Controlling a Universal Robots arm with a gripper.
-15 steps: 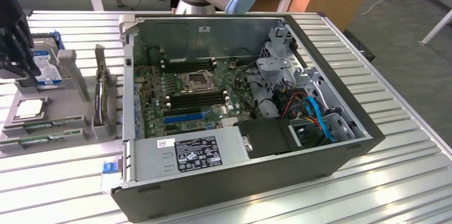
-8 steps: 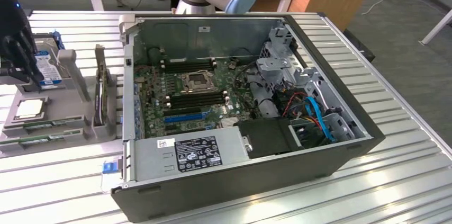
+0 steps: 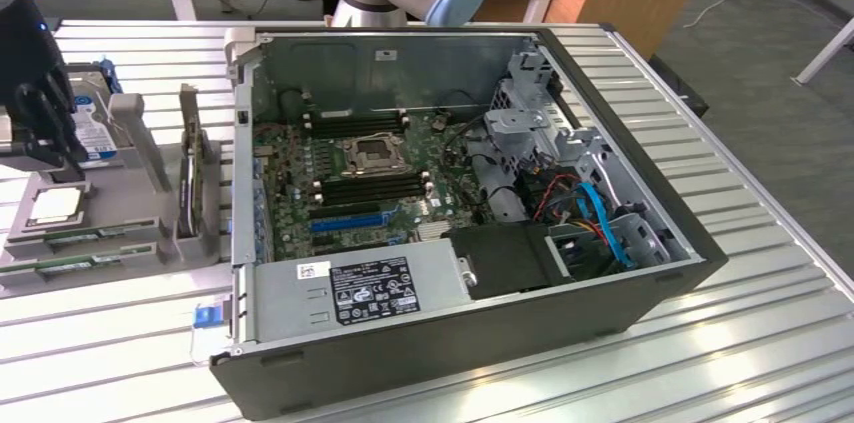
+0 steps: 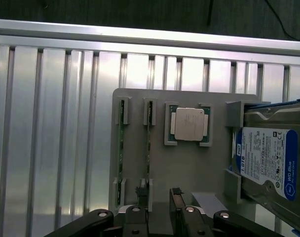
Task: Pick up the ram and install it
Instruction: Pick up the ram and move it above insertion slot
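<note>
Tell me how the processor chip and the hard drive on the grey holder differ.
The processor chip is square with a plain silver top; the hard drive is a bigger box with a blue-white label. The chip lies flat in its recess; the drive stands propped between brackets. Both sit on the grey holder.

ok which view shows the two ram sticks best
The wrist view: both ram sticks stand on edge in the grey holder, seen full length from above. The exterior view shows them as thin green strips at its left edge, partly hidden.
</note>
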